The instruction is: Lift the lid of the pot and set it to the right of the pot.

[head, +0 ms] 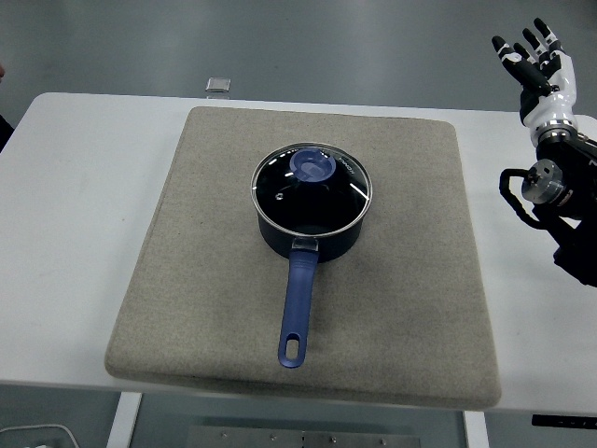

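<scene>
1. The glass pot lid (312, 189) sits closed on the dark pot (308, 233) at frame centre, blue handle (297, 313) pointing down
2. A beige mat (410, 280) covers the white bench (65, 233)
3. Right hand (536, 58) raised upper right, fingers spread, empty

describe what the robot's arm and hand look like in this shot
Only the right arm shows, at the picture's right edge. Its right hand has five jointed fingers in white and black segments with black tips, above a white wrist cuff. Below that, the black arm has a round silver metal joint cap and a black cable loop beside it. No markings are readable.
</scene>
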Tool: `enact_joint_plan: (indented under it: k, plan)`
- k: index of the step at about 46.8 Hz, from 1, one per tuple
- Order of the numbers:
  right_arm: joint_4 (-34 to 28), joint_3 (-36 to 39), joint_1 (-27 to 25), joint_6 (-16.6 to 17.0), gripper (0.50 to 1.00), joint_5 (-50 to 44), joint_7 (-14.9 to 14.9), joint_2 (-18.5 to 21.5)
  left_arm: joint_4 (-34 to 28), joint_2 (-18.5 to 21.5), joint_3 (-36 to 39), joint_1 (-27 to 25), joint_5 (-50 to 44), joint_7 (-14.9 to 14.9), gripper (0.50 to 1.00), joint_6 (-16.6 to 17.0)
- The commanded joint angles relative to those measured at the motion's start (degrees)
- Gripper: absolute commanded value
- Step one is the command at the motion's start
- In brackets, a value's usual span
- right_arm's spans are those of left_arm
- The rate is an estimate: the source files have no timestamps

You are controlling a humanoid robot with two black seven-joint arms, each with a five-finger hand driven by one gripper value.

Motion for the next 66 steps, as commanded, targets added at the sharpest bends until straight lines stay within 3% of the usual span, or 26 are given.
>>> enact_joint_plan:
  k: [1, 66]
  plan:
    - [0.00, 0.02, -0.01, 0.00, 0.909, 0.00, 0.01, -0.10, 0.24, 0.00, -0.35, -0.12, -0.09, 0.00, 1.000, 0.39]
    - [0.00, 0.10, 0.08, -0.70, 0.909, 0.35, 0.19, -0.45, 0.24, 0.00, -0.35, 0.32, -0.09, -0.09, 1.000, 0.65]
